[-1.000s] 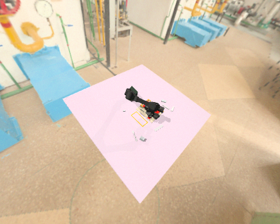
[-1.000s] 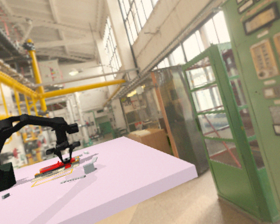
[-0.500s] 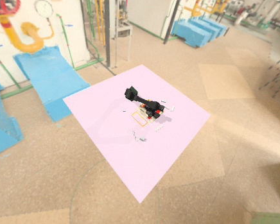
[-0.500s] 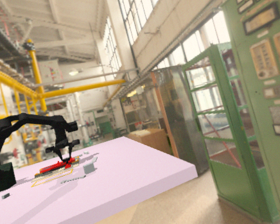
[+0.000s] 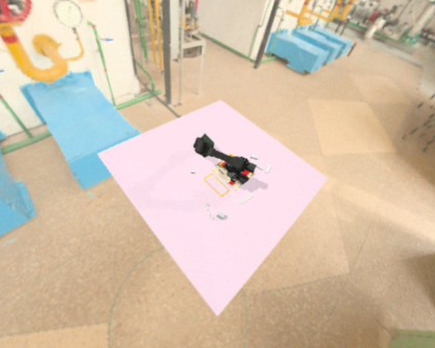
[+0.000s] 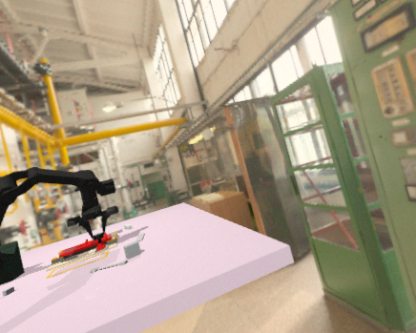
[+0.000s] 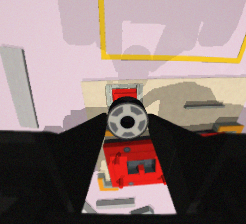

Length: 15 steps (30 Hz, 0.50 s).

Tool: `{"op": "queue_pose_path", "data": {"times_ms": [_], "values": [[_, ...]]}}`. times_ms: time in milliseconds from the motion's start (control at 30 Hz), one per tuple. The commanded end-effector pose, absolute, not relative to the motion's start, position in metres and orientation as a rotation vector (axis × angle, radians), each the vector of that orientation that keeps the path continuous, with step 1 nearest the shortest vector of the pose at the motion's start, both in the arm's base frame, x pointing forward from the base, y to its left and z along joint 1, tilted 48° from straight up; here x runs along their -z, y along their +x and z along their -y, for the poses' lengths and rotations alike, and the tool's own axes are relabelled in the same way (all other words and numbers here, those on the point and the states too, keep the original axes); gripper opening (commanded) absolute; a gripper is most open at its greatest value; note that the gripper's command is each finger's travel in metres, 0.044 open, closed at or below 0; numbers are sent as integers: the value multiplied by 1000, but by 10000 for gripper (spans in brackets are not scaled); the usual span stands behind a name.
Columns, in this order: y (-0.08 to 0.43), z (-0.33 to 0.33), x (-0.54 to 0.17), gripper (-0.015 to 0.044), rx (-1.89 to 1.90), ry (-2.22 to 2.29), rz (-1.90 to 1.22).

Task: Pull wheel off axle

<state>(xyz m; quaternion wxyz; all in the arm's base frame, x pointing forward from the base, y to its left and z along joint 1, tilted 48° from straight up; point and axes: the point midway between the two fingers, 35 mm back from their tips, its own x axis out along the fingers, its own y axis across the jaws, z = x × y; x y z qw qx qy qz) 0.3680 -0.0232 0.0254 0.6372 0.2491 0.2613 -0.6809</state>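
Observation:
The wheel (image 7: pixel 115 121), a grey spoked disc with a black tyre, is between the fingertips in the wrist view. My gripper (image 6: pixel 98 238) (image 7: pixel 127 117) is shut on it, one finger at each side, low over the red and beige assembly. The upright axle is hidden behind the wheel and fingers, and I cannot tell whether the wheel is still around it. The marked area is a yellow outline (image 5: pixel 213 186) (image 7: pixel 171 59) on the table, just beyond the beige board (image 7: pixel 94 95) in the wrist view. The wheel is outside this outline.
A red block (image 7: pixel 134 150) is under the gripper. A long grey strip (image 7: pixel 19 85) lies left of the board in the wrist view. A grey block (image 5: pixel 221 215) (image 6: pixel 133 249) and other grey pieces lie around the assembly. A small dark block (image 6: pixel 8 291) is near the arm's base.

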Motion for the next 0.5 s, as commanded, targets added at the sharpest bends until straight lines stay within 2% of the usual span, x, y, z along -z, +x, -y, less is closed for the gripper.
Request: {"op": "queue_pose_path", "data": {"times_ms": [0, 467], "values": [[368, 17, -28, 0, 1545, 570, -597], [368, 14, -32, 0, 1544, 569, -597]]}}
